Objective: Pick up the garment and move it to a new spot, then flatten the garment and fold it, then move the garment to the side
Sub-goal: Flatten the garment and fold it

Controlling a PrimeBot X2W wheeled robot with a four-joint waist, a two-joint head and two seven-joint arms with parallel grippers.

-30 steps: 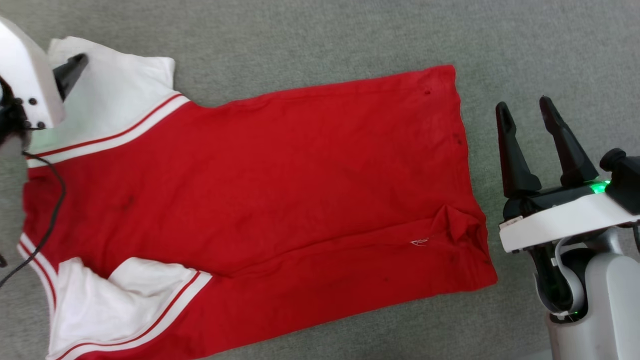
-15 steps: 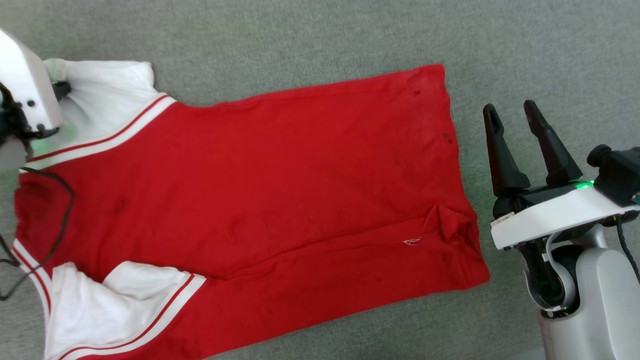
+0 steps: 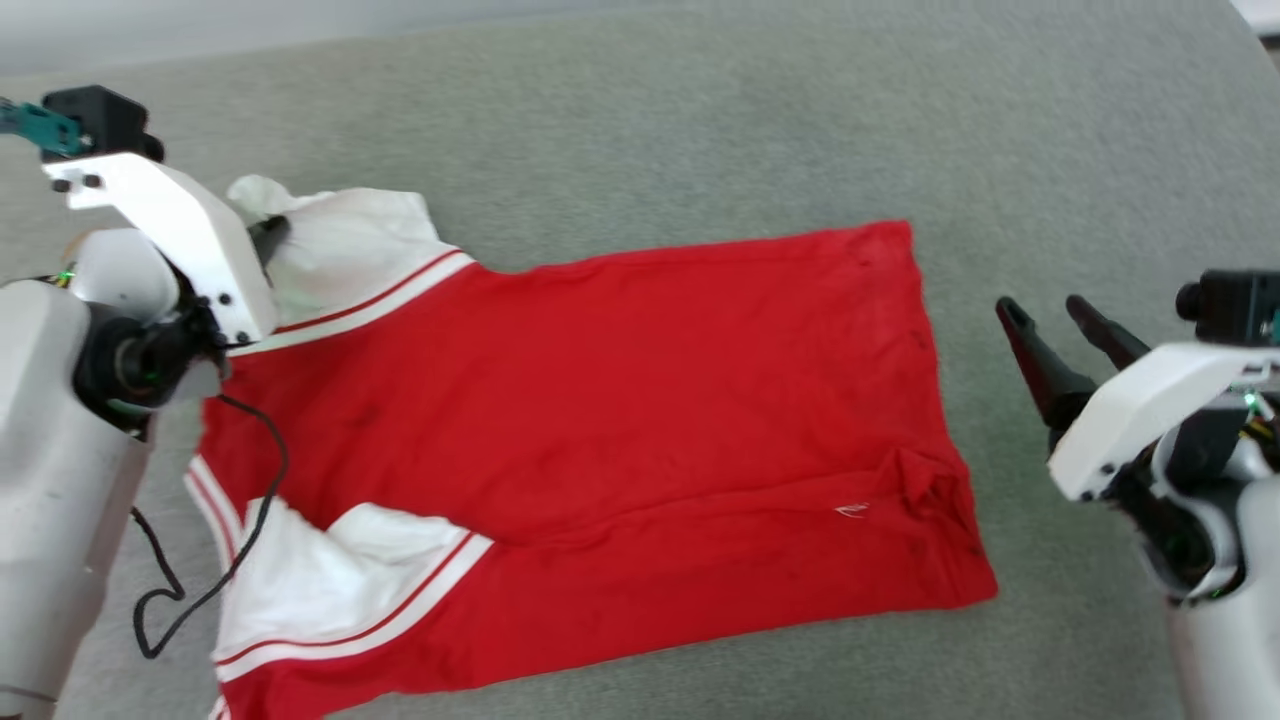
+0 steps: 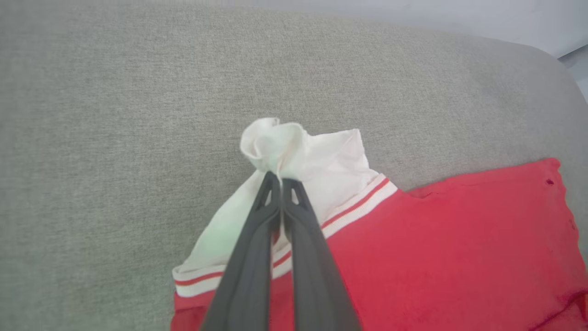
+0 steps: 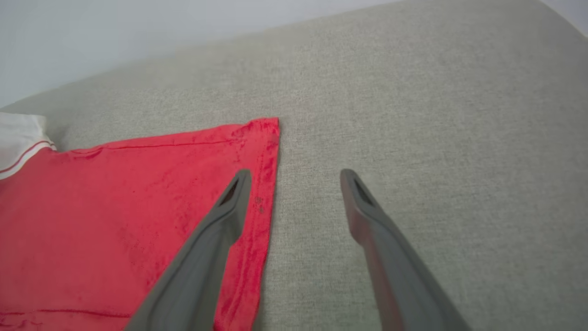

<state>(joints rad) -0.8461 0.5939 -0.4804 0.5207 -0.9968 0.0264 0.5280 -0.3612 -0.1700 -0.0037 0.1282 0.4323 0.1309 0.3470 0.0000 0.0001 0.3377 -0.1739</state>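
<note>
At far left of the head view, the left gripper (image 3: pixel 272 232) sits at the upper sleeve (image 3: pixel 350 250) of the garment (image 3: pixel 620 400). Its jaws are pressed together, pinching a bunch of white sleeve cloth. In the left wrist view the fingers (image 4: pixel 257 230) meet at the tips, with a puckered wad (image 4: pixel 275 142) just past them. The sleeve is lifted and crumpled at the grip, and slopes down to the striped trim. A black cable (image 3: pixel 255 520) hangs from the left arm across the lower sleeve (image 3: pixel 340 580).

Middle: the red body lies spread on the grey fabric surface (image 3: pixel 700 120), plain side up, sleeves left, hem (image 3: pixel 925 330) right. There is a small pucker (image 3: pixel 920 480) near the lower hem corner.

Right: the right gripper (image 3: pixel 1040 310) is just beside the hem, jaws wide apart, holding nothing. In the right wrist view one finger (image 5: pixel 220 230) overlaps the hem edge. The other is over bare surface.
</note>
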